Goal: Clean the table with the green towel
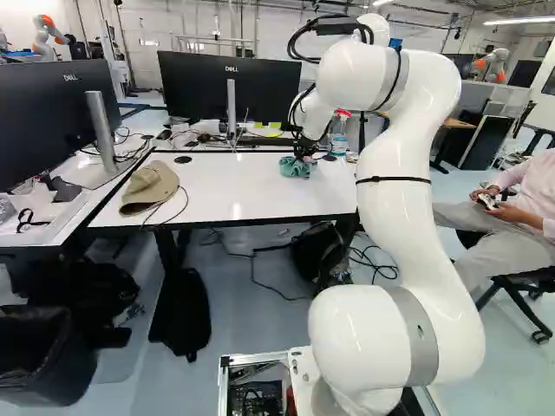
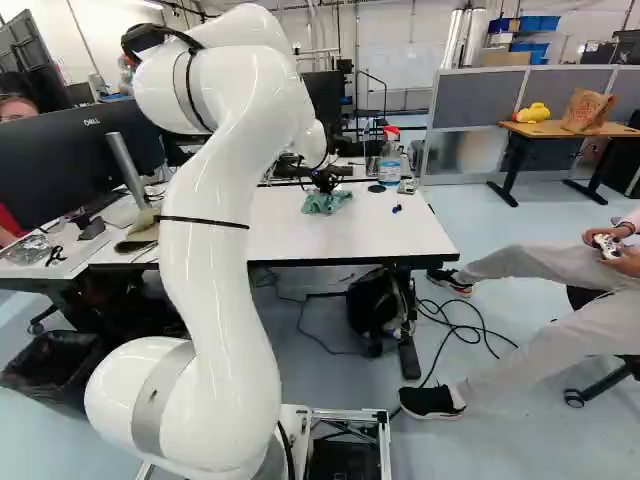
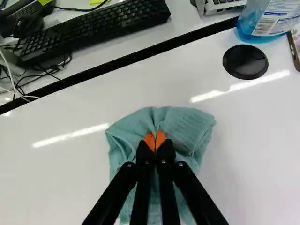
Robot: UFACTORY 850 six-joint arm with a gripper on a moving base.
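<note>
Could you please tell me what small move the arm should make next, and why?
Probably a short wipe toward the base, away from the spray bottle: the gripper is shut on the green towel, which appears to rest on the white table.

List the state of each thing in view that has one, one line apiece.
Gripper, shut on the towel
Green towel, bunched and creased on the table
Table, standing level
Spray bottle, upright, blue liquid inside
Tan cap, lying on the table
Keyboard, lying flat
Two monitors, upright on their stands
Waste bin, open-topped
</note>
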